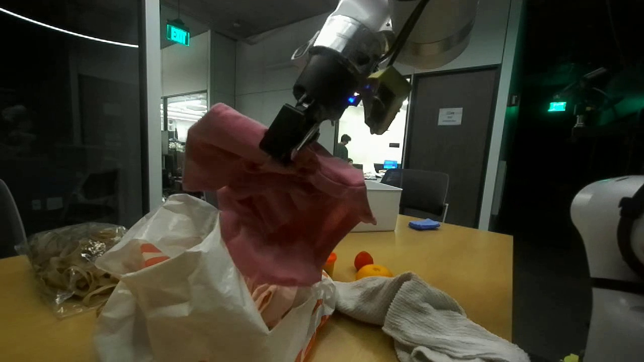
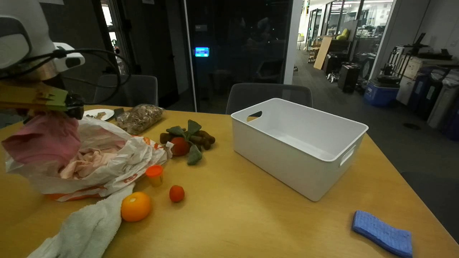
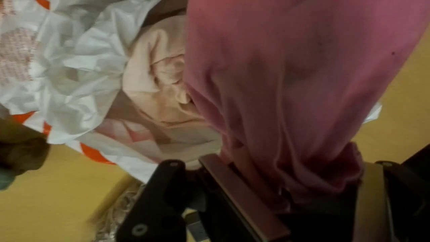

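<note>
Pink cloth (image 1: 282, 216): found suspended in the air, pinched near its top and hanging in loose folds. Gripper (image 1: 294, 157) stands at 12 o'clock of the cloth in that exterior view and is grasping it; the wrist view shows fabric bunched between the fingers (image 3: 242, 195).

White plastic bag (image 1: 171, 296) sits on the table (image 1: 463, 266), toward 8 o'clock from the cloth, its mouth beneath the hanging end. Contact between cloth and bag rim cannot be determined. Peach fabric (image 3: 161, 77) lies inside the bag, at 10 o'clock of the gripped folds in the wrist view.

Surroundings, taken from the cloth in an exterior view: white bin (image 2: 279, 159) at 3 o'clock, well apart; orange fruit (image 2: 136, 206) at 4 o'clock; pale towel (image 2: 89, 222) at 5 o'clock, close against the fruit.

Step in hand, as judged: holding the grasped cloth aloft over the bag, release not yet made. Next move, in my assessment, calls for a firm grip and enough height for the hanging end to clear the rim. Slack folds could snag the crumpled plastic and drag the bag along; slow, steady motion is advised.
</note>
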You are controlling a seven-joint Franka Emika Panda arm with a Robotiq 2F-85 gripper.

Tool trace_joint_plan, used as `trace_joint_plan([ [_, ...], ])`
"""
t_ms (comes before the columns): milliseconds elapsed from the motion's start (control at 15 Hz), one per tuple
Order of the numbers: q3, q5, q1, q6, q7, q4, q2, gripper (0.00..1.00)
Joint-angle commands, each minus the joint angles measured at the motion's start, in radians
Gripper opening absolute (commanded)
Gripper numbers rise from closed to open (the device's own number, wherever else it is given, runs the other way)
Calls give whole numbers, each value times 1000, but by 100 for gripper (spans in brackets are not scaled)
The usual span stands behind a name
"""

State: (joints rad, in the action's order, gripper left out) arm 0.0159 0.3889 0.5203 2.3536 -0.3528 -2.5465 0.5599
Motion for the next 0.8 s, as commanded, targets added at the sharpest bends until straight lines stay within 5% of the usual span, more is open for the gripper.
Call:
trace_joint_plan([
  [0,-51,111,43,-107,-175,39,-71,8],
  [733,-54,151,-144,-293,-311,107,-252,8],
])
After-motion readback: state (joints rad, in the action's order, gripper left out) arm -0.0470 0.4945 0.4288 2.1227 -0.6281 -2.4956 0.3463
